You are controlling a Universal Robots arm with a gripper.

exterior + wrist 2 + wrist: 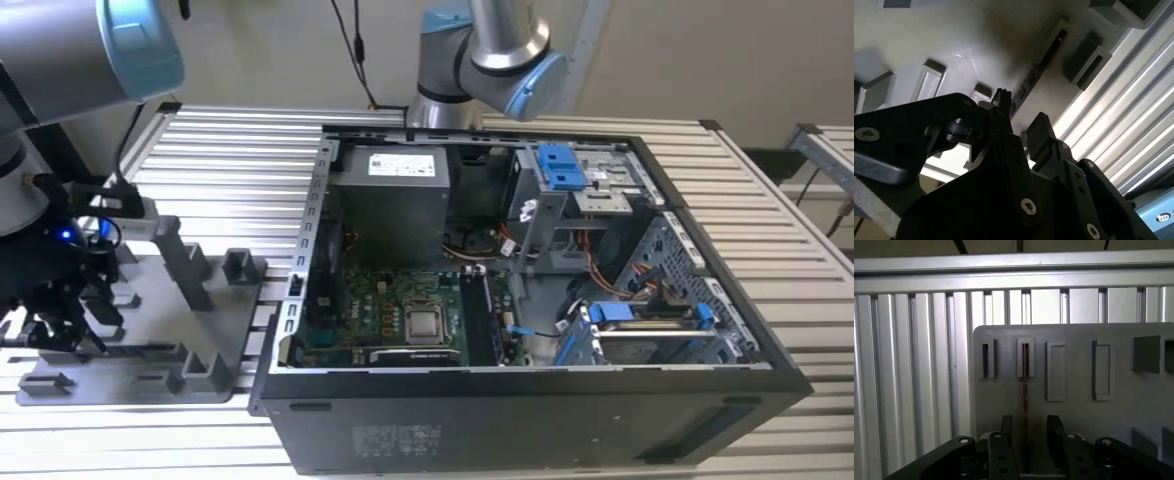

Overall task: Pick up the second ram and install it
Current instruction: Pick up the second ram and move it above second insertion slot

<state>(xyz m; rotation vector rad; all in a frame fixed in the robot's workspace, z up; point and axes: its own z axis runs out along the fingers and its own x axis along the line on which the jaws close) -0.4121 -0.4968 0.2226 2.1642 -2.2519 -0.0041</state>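
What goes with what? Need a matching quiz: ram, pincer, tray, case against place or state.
Things:
1. ram
2. pincer
3. tray
4. case

Places or states:
A. open on top, board visible inside
B. open, one finger on each side of the stick
C. standing on edge in a tray slot
D. at the exterior view's left of the case

Pairs: 1-C, 2-B, 3-D, 4-A
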